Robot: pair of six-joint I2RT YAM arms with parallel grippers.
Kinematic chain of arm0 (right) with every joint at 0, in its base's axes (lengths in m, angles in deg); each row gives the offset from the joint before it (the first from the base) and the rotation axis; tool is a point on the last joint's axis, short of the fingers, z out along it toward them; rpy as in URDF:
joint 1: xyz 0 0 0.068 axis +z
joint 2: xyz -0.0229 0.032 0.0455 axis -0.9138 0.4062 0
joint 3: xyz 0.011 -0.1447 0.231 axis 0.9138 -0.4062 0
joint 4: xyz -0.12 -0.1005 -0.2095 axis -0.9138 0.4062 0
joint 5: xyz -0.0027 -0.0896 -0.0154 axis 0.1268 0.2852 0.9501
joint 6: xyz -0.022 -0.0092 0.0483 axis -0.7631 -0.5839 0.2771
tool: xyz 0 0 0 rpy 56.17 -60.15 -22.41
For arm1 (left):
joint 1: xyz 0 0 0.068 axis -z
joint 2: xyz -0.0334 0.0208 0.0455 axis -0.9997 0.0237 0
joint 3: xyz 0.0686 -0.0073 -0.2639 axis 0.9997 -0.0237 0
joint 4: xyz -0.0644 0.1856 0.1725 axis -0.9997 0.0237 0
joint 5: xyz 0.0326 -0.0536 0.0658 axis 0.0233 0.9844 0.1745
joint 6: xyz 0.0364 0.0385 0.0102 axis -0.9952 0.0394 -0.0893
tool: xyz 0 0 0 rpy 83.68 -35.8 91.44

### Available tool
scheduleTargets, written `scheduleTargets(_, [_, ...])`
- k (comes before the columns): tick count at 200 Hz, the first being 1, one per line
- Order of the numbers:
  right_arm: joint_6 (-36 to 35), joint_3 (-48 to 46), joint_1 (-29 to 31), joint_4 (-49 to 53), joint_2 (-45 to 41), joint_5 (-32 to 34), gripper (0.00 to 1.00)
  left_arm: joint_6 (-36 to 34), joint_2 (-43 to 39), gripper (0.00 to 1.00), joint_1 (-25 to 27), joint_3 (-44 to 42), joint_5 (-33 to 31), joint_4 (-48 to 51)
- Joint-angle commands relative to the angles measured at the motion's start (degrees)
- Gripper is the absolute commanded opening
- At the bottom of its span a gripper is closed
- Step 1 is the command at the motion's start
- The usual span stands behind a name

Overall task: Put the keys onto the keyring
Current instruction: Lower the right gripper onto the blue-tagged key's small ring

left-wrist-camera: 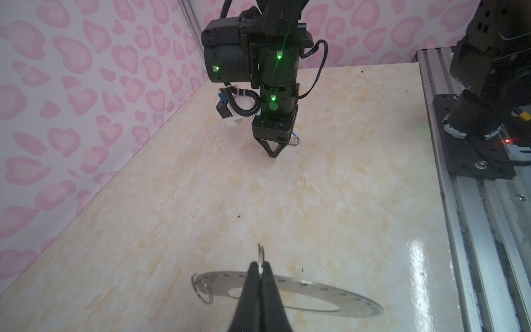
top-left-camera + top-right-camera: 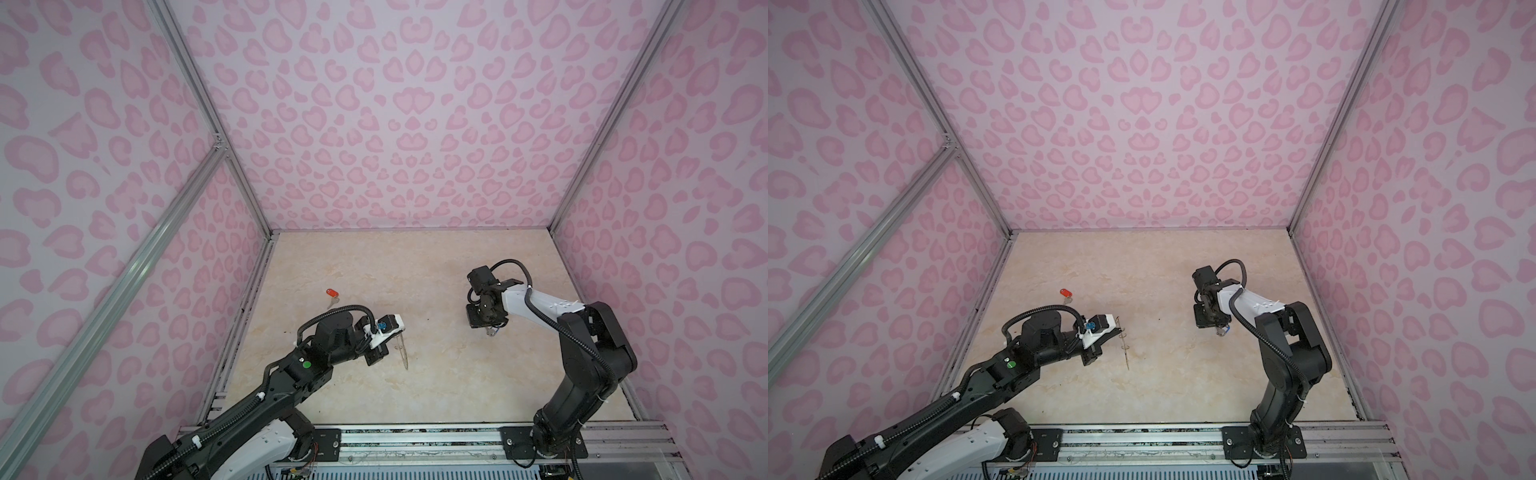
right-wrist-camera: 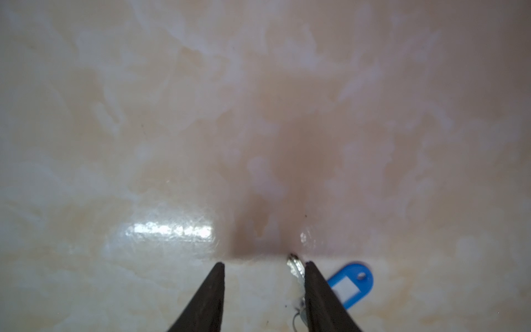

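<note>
**Key pickup stage: keyring held, first key not yet grasped**

The left gripper (image 1: 260,264) has its jaws pressed together on a small wire loop (image 1: 262,254) at the rim of the keyring (image 1: 359,304). The keyring's flat, perforated disc extends below the fingertips. In both top views the keyring (image 2: 402,351) shows edge-on, and whether its lower edge touches the table (image 2: 415,266) cannot be told.

Well apart from the keyring, on its right-arm side, the right gripper (image 3: 265,264) is lowered to the table with its jaws spread and nothing pinched. The blue-tagged key (image 3: 296,266) lies there. Its metal part rests against the inner face of one finger, while its blue tag (image 3: 352,280) lies outside that finger.

The red-tagged key (image 2: 330,293) lies near the keyring on the opposite side, toward the back-left corner, and neither gripper touches it. Neither key is on the keyring.

Judged step: grasping the blue-tagged key. The next move appears to call for four actions:
- shifting the right gripper so that the key sits centred between the fingers;
- closing on the key;
- lifting it;
- carrying it across to the held wire loop.

Closing from the present offset may push the key aside rather than pinch it.
</note>
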Motion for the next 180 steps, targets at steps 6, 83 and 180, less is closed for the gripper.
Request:
scheduleTargets(6, [-1.03,1.39,-0.36,1.08,2.08,-0.57,0.46,-0.46,-0.27,0.03,-0.04,0.6,-0.12,-2.27])
scheduleTargets(83, [-1.18,-1.45,-0.02,0.73,1.75,-8.21,0.43,-0.34,-0.1,0.04,-0.08,0.77,-0.68,-2.08])
scheduleTargets(180, [7.16,-10.83,2.97,5.8,-12.85,-0.39,0.4,-0.2,-0.64,0.03,-0.05,-0.24,-0.17,-2.39])
